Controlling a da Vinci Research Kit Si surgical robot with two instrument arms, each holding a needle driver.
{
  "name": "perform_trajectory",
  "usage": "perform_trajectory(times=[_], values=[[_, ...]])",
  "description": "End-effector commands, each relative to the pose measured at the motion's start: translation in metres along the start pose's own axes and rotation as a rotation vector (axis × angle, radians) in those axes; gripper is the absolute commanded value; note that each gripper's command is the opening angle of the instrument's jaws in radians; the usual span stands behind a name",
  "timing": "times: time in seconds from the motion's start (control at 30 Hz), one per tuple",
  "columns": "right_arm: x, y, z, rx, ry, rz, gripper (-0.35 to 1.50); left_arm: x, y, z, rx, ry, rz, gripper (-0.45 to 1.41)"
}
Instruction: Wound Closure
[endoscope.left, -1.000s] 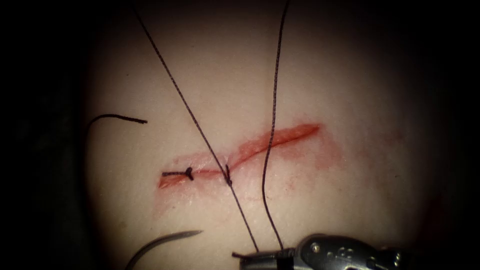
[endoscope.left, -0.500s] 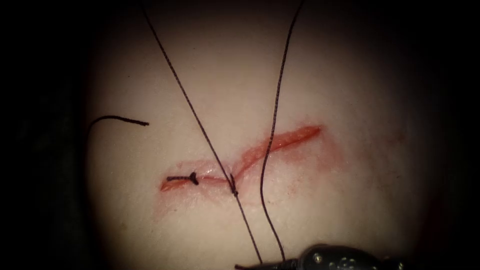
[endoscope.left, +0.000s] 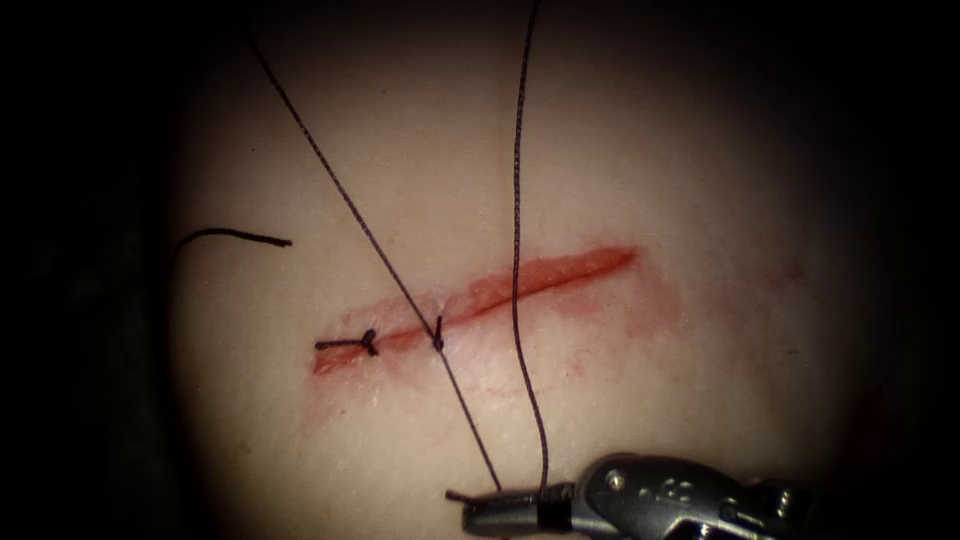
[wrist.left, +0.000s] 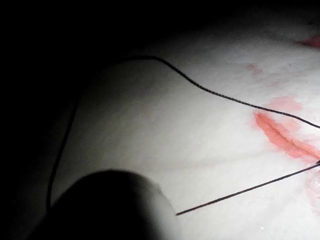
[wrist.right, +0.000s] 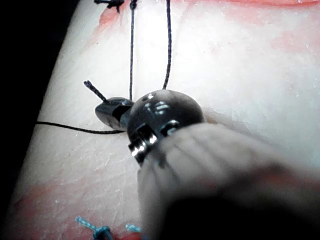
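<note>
Far left on the tissue (endoscope.left: 700, 150): a loose cut end of thread (endoscope.left: 235, 237) lies curled, well apart from the cut (endoscope.left: 540, 278).

Left end of the cut: one finished knot (endoscope.left: 370, 343) sits on the wound line with a short tail pointing left. Red fluid (endoscope.left: 650, 310) stains the skin around the line.

Just right of it: a second knot (endoscope.left: 437, 340) sits on the cut. A taut strand (endoscope.left: 350, 215) runs straight through it, from the upper left down to the right arm's tool. The edges are together here. Right of this knot the cut is open.

Next right: a second strand (endoscope.left: 517, 250) comes down from above, crosses the cut and curves behind the same tool.

Lower right: the right claw (endoscope.left: 490, 510) is clamped on the end of the taut strand, with a short tail (endoscope.left: 455, 495) sticking out past its tip. The right wrist view shows the same grip (wrist.right: 112, 112).

Left arm's tool: a dark, blurred shape (wrist.left: 110, 205) in the left wrist view, with a straight strand (wrist.left: 240, 192) ending beside it. Claw state and hold: cannot tell.

Needle: position cannot be told.

Judgement: this is the tightening of the second stitch's knot. The next move calls for even, opposed tension along the line of the strand, enough to seat the knot flat without tearing the edges.
</note>
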Motion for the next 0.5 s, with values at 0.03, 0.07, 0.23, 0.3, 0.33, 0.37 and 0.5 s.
perform_trajectory(times=[0.03,0.07,0.23,0.3,0.33,0.37,0.5], values=[[-0.0002,0.0001,0.0007,0.005,-0.003,-0.003,-0.35,0.0008,0.0003,0.0005,0.004,-0.002,-0.001,-0.45],[-0.0002,0.0001,0.0008,0.004,-0.002,-0.002,-0.35,0.0009,0.0003,0.0004,0.004,-0.004,-0.001,-0.45],[0.0020,0.0012,0.0008,-0.014,0.113,0.011,0.68,0.0017,0.0013,-0.0011,-0.016,0.130,-0.113,-0.45],[0.0031,0.0013,0.0003,-0.064,0.160,0.011,1.11,0.0023,0.0014,-0.0026,-0.040,0.200,-0.178,-0.45],[0.0036,0.0013,0.0000,-0.079,0.173,0.014,1.16,0.0028,0.0013,-0.0032,-0.053,0.217,-0.225,-0.45],[0.0044,0.0013,-0.0005,-0.091,0.185,0.014,1.18,0.0035,0.0012,-0.0041,-0.093,0.246,-0.331,-0.45],[0.0073,0.0013,-0.0028,-0.113,0.245,-0.023,1.25,0.0067,0.0010,-0.0078,-0.242,0.358,-0.559,-0.45]])
